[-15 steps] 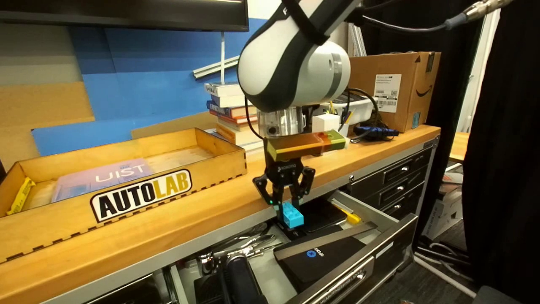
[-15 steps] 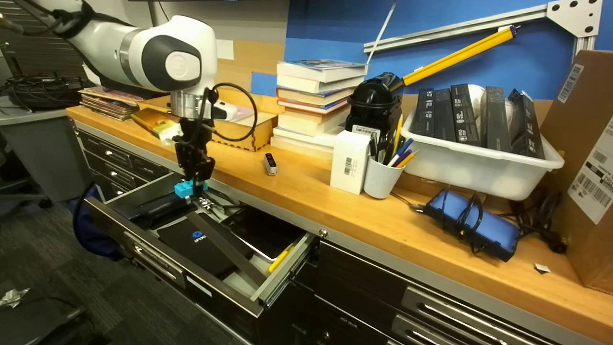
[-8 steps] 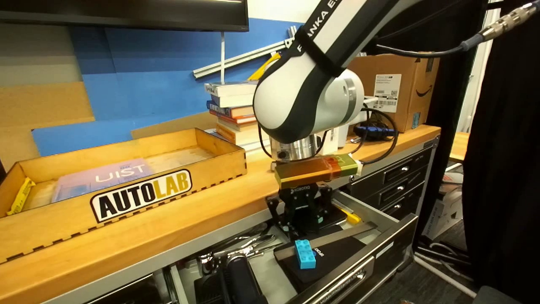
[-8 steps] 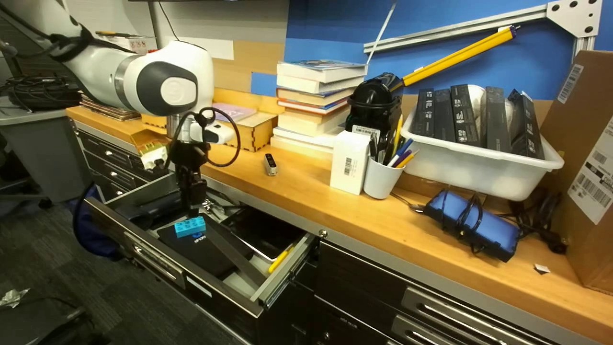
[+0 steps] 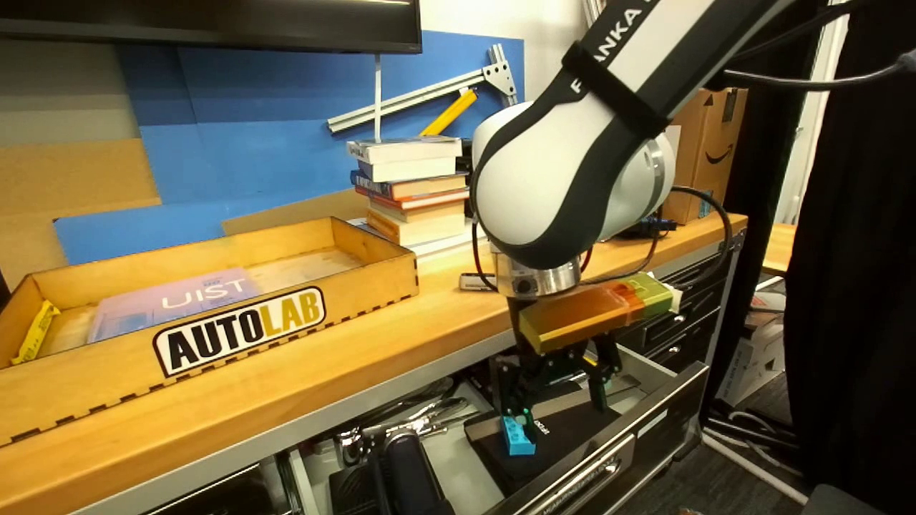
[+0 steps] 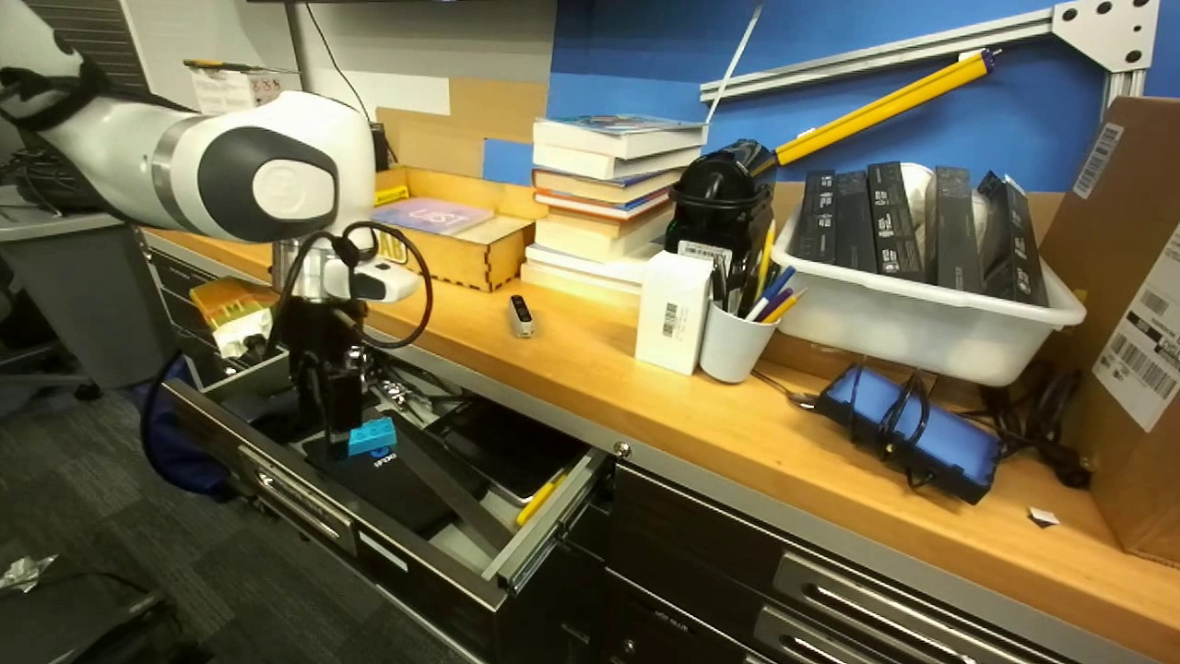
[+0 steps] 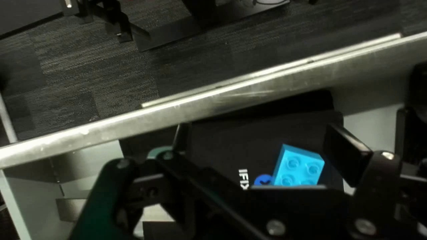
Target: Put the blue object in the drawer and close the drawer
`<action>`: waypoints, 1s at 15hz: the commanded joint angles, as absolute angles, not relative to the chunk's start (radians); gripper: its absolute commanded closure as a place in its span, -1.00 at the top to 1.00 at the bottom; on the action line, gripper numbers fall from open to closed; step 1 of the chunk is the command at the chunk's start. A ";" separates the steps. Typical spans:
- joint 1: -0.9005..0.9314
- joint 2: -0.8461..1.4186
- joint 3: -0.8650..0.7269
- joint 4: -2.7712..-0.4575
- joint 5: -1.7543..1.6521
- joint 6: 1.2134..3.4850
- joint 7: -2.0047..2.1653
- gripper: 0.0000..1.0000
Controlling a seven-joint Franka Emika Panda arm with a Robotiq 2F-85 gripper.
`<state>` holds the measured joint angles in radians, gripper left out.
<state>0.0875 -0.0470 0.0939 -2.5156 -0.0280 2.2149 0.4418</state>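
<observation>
Lower right in the wrist view, one studded light-blue plastic brick (image 7: 298, 166), presumably light, rigid, best pinched across its long sides, lies inside the dark-grey metal drawer (image 7: 200, 111), black two-fingered gripper (image 7: 263, 146) spread apart.

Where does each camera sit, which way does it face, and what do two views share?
An exterior view: in front of the bench, nearer the AUTOLAB tray, facing down at the open drawer; arm at upper right, open gripper.
An exterior view: in front of the bench, nearer the white bin, facing down at the drawer; arm and gripper at left.
Wrist view: on the arm, looking down past the gripper's spread fingers at the blue brick, drawer and floor.
Both exterior views share the drawer, blue brick, AUTOLAB tray and books.
</observation>
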 commanded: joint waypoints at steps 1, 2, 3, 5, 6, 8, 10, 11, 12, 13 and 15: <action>0.077 -0.091 0.080 -2.559 0.029 2.136 0.310 1.00; 0.074 -0.069 0.074 -2.543 0.049 2.096 0.268 1.00; 0.070 -0.063 0.069 -2.538 0.062 2.064 0.242 1.00; 0.062 -0.049 0.059 -2.531 0.070 2.026 0.168 1.00; 0.060 -0.022 0.055 -2.516 0.067 2.013 0.119 1.00; 0.056 0.062 0.053 -2.471 0.043 1.982 0.074 1.00; 0.062 0.145 0.060 -2.433 0.014 1.961 0.058 1.00; 0.063 0.182 0.060 -2.416 0.003 1.960 0.050 1.00; 0.066 0.211 0.060 -2.404 -0.005 1.979 0.057 1.00; 0.067 0.239 0.058 -2.388 -0.005 1.992 0.071 1.00; 0.052 0.253 0.049 -2.384 0.100 2.082 0.139 1.00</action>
<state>0.0629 0.2000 0.0567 -2.4351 0.0220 2.0076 0.0908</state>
